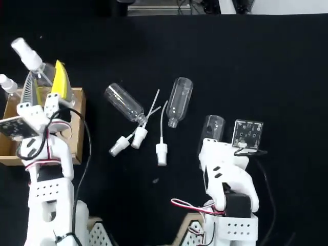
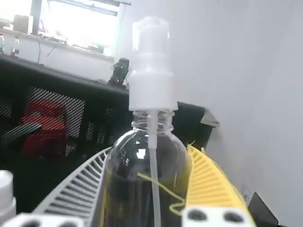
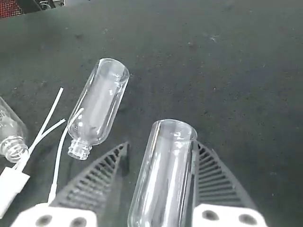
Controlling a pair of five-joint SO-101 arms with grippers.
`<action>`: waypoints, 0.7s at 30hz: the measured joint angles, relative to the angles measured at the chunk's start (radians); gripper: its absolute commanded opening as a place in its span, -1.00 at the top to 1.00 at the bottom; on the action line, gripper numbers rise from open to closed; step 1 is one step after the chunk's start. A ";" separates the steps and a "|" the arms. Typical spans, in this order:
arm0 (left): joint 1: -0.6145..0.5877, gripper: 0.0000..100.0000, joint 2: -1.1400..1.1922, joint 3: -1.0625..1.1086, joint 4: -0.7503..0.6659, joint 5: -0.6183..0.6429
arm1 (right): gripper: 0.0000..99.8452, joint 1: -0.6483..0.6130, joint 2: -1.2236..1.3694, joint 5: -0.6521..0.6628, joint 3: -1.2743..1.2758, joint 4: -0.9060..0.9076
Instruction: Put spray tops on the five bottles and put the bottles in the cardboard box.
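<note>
Tabletop (image 1: pixel 256 61) of black cloth across the whole high view. Cardboard box (image 1: pixel 78 138) at the left edge, mid-height, partly under the left arm. Left gripper (image 1: pixel 45 74) above the box's upper end, grey and yellow fingers clamped on a capped bottle (image 1: pixel 46 78), its white spray top (image 1: pixel 26 54) leaning toward the upper left corner. Right gripper (image 3: pixel 161 144) low and right of centre in the high view, part open around an uncapped bottle (image 3: pixel 165 175), rounded base pointing away from the wrist. Second capped bottle (image 1: pixel 9 87) at the far left edge by the box's upper corner; impossible to tell whether inside the box.

At centre, flat on the cloth: slanted bottle (image 1: pixel 123 102), neck toward the lower right; steeper bottle (image 1: pixel 179 100) just right of it, neck downward. Below these, first loose top (image 1: pixel 119 146) and second loose top (image 1: pixel 139 137) close together, third loose top (image 1: pixel 162 152) a little apart to the right, thin tubes all reaching up toward the bottle necks.
</note>
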 measured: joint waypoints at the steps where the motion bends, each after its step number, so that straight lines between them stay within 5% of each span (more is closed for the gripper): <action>1: 0.002 0.94 0.000 -0.009 0.000 0.000 | 0.66 0.000 0.000 0.000 0.000 0.000; 9: 0.003 0.94 0.018 0.029 0.000 -0.190 | 0.66 0.000 0.000 0.000 0.000 0.000; 21: 0.008 0.94 0.250 0.044 -0.098 -0.153 | 0.66 0.000 0.000 0.000 0.000 0.000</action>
